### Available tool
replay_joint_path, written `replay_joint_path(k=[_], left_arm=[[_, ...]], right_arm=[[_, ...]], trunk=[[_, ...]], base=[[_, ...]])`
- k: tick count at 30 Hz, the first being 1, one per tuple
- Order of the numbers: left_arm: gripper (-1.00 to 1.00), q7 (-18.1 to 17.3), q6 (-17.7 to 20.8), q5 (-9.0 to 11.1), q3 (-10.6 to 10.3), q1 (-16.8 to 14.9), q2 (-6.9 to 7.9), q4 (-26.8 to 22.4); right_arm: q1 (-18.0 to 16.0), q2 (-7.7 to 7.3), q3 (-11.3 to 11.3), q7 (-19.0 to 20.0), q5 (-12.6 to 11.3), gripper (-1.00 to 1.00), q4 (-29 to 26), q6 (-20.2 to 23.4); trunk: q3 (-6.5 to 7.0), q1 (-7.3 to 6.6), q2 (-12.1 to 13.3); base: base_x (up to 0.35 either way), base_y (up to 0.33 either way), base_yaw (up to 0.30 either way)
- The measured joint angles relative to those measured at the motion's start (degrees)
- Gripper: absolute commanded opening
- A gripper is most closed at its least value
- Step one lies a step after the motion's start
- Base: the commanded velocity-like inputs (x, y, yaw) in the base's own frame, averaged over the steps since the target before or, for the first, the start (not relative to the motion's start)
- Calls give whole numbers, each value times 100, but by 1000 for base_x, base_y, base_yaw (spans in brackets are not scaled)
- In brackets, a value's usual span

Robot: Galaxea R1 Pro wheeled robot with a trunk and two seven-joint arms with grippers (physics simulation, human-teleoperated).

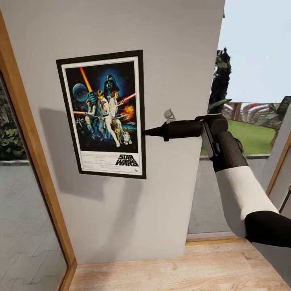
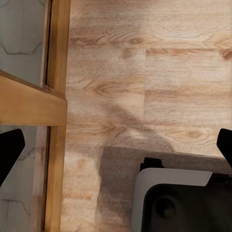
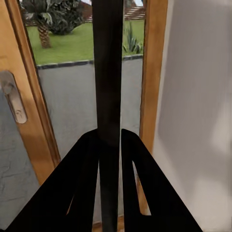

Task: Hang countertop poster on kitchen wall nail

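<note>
Head view showed the poster (image 1: 103,115) against the light-grey wall (image 1: 169,40), tilted slightly, with the right gripper (image 1: 147,131) reaching in from three o'clock and its fingertips pinching the frame's right edge. In the right wrist view the two black fingers (image 3: 82,183) were closed on the poster's dark edge (image 3: 107,72), seen end-on. A wooden door frame (image 1: 32,161) stood at nine o'clock of the poster, a glazed door with a handle (image 3: 12,96) beyond. "STAR WARS" read at the poster's bottom. The left gripper (image 2: 116,145) hung over the wood floor (image 2: 145,72), its fingers spread wide apart.
</note>
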Motion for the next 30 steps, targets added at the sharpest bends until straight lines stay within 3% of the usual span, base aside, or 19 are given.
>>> replay_joint_path(k=[4,30], left_arm=[[100,0,0,0,0,0,0,0],[100,0,0,0,0,0,0,-5]], right_arm=[[-111,70,68,-85,1,-100,131,55],[-151,15,53,-31,-62,-100,125,67]], trunk=[[0,0,0],[0,0,0]], base=[[0,0,0],[0,0,0]])
